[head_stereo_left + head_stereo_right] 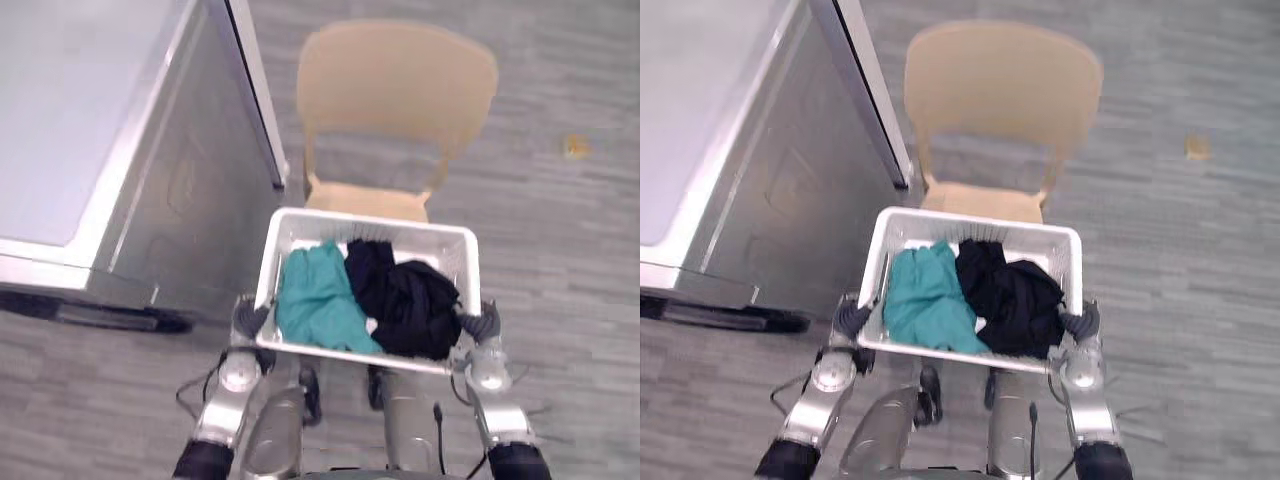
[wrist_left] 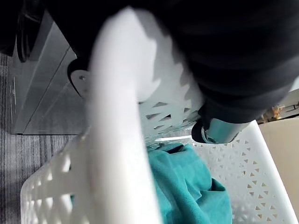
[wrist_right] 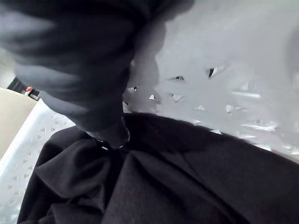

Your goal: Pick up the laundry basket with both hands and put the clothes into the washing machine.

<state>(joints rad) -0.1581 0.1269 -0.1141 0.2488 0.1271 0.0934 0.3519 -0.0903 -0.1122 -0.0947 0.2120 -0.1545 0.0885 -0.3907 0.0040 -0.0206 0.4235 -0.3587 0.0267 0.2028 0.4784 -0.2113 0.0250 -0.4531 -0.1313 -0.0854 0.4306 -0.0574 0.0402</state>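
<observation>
Left eye view, from the left: the washer (image 1: 90, 130) is a boxy silver-grey metal cabinet with a flat, smooth top and a dark base. Just right of it the left hand (image 1: 250, 320) is on the basket's left end. In its wrist view a finger (image 2: 219, 130) hooks over the rim, so I take it as clamped on the basket (image 1: 375, 222).

The basket is a white plastic rectangle with walls pierced by small triangles. It appears to be carried between the two hands, in front of a tan chair (image 1: 395, 80) with a rounded back. Inside lies a soft, matte teal cloth (image 1: 315, 300) on the left and a crumpled black cloth (image 1: 405, 300) on the right. The right hand (image 1: 482, 322) grips the right end, a finger (image 3: 110, 133) curled over the wall onto the black fabric.

The lift looks done and carrying is in hand. Next the basket must swing left to the washer, kept level. The washer's top looks closed, so loading may need it opened first.
</observation>
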